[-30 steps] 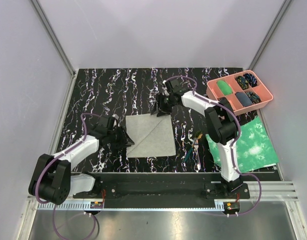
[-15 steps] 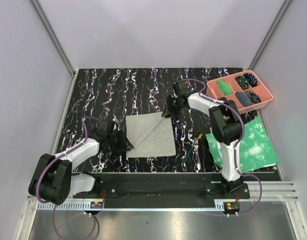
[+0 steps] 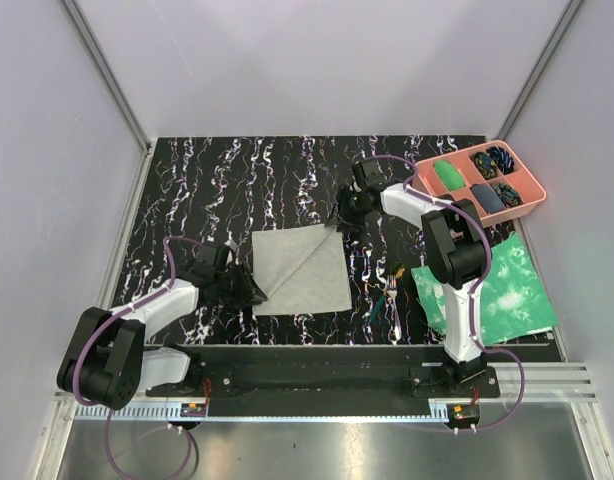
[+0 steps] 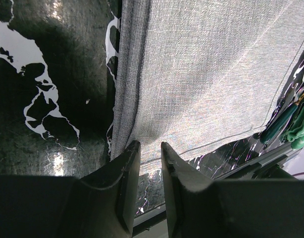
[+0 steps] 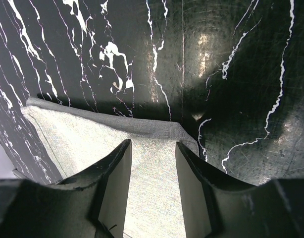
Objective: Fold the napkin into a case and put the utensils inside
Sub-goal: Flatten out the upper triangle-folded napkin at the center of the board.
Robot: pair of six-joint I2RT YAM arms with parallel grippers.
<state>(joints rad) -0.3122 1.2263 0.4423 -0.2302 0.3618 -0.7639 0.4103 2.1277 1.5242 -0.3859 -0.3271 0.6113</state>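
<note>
Left gripper point(image 3: 253, 292), jaws narrowly apart, straddles the near-left corner of the napkin point(image 3: 302, 270); right gripper point(image 3: 338, 224), jaws wider, sits over its far-right corner.

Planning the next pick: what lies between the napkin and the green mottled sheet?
The utensils, on the marbled table; the top view shows it.

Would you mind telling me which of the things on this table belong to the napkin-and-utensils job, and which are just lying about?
Part of the job:
- grey napkin, lying mid-table
- utensils, on the table to its right

Just lying about:
- pink tray with small items in its compartments, at the far right
- green-and-white sheet, nearer the arms than the tray
</note>
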